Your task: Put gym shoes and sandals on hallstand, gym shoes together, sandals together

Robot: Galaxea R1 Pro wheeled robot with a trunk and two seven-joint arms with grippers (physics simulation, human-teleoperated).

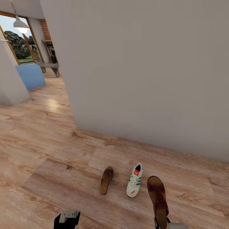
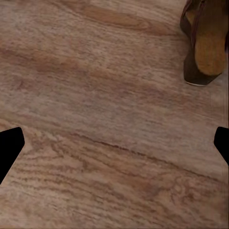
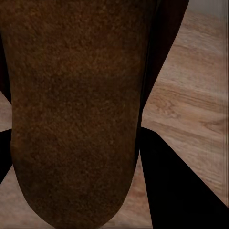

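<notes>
One brown sandal (image 1: 106, 180) lies on the corridor floor (image 1: 47, 165), with a cream gym shoe (image 1: 134, 184) with green stripes just to its right. A second sandal (image 1: 158, 195) is lifted off the floor, my right gripper (image 1: 161, 221) shut on its near end; in the right wrist view its dark sole (image 3: 76, 109) sits between the black fingers (image 3: 176, 191). My left gripper (image 1: 68, 218) hangs open low over bare planks, its fingertips (image 2: 9, 145) wide apart, with the lying sandal (image 2: 205, 43) ahead of them. The hallstand is out of view.
A plain grey wall (image 1: 143, 70) runs close behind the shoes. At the left the corridor opens into a room with a blue seat (image 1: 31, 75), a bench (image 1: 49, 65) and a window (image 1: 17, 41). Wood flooring stretches left of the shoes.
</notes>
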